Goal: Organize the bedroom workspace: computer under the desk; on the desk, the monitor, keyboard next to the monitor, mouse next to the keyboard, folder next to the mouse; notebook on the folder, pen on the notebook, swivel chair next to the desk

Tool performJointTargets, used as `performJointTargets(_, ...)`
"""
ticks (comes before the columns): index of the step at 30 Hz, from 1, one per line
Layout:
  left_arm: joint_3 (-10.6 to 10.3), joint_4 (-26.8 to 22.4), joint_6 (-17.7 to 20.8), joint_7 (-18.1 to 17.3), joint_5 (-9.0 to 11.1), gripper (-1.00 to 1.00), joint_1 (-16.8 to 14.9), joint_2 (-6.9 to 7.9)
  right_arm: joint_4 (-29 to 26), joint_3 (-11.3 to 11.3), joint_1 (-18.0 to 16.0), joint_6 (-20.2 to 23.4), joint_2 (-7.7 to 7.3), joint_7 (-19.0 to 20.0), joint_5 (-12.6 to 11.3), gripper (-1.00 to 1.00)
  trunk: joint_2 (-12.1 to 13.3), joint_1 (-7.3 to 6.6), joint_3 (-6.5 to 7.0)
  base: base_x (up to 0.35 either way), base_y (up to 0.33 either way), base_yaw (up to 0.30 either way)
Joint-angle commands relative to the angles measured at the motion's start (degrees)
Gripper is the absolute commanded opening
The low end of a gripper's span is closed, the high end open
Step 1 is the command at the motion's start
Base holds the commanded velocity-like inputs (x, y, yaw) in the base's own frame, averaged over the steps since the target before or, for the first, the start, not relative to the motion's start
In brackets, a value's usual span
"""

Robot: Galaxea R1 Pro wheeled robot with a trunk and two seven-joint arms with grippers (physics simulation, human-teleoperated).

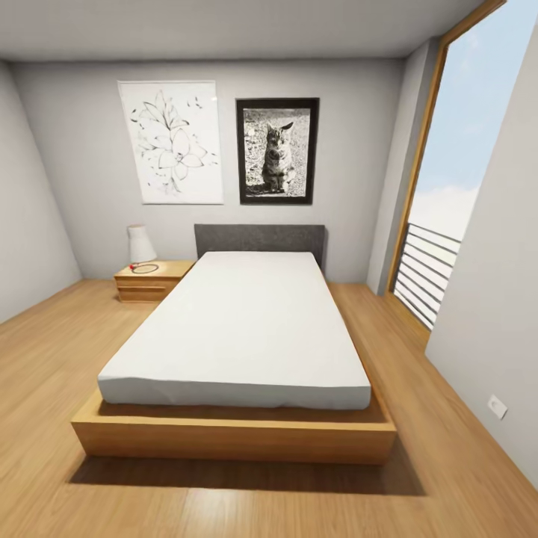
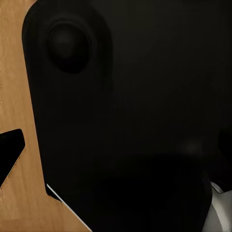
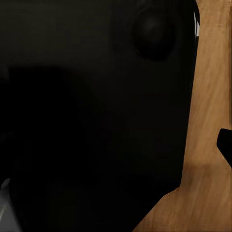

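The desk, computer, monitor, keyboard, mouse, folder, notebook, pen and swivel chair are all out of view. I face a bedroom from the foot of a bed. In the left wrist view a black part of my own body hangs over the wooden floor, with a small dark tip at the frame's edge. The right wrist view is similar: black body, floor and a dark tip. Neither wrist view lets me tell how the jaws stand.
The white mattress lies on a low wooden frame straight ahead. A wooden nightstand with a white lamp stands at the back left. A tall window with a railing is on the right. Wooden floor runs along both sides of the bed.
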Motion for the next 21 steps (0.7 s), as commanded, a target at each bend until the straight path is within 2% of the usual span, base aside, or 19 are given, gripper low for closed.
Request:
performJointTargets(1, -0.02, -0.06, 0.08, -0.02, -0.01, 1.00, 0.00, 0.00, -0.01, 0.01, 0.01, -0.49, 0.00, 0.06, -0.05, 1.00, -0.02, 0.03, -0.04, 0.316, 0.000, 0.000)
performJointTargets(11, -0.03, -0.07, 0.08, -0.02, -0.03, 1.00, 0.00, -0.01, -0.97, 0.13, -0.04, -3.69, -0.06, 0.06, -0.03, 1.00, -0.02, 0.03, -0.04, 0.319, -0.055, 0.000)
performJointTargets(18, -0.03, -0.07, 0.08, -0.02, -0.04, 1.00, 0.00, -0.01, -1.54, 0.10, -0.05, -3.75, -0.17, 0.08, -0.04, 1.00, -0.02, 0.03, -0.04, 0.313, -0.113, 0.000)
performJointTargets(21, -0.02, -0.07, 0.08, -0.02, -0.05, 1.00, 0.00, -0.01, -1.56, 0.09, -0.05, -3.76, -0.17, 0.08, -0.05, 1.00, -0.02, 0.03, -0.04, 0.164, -0.076, 0.000)
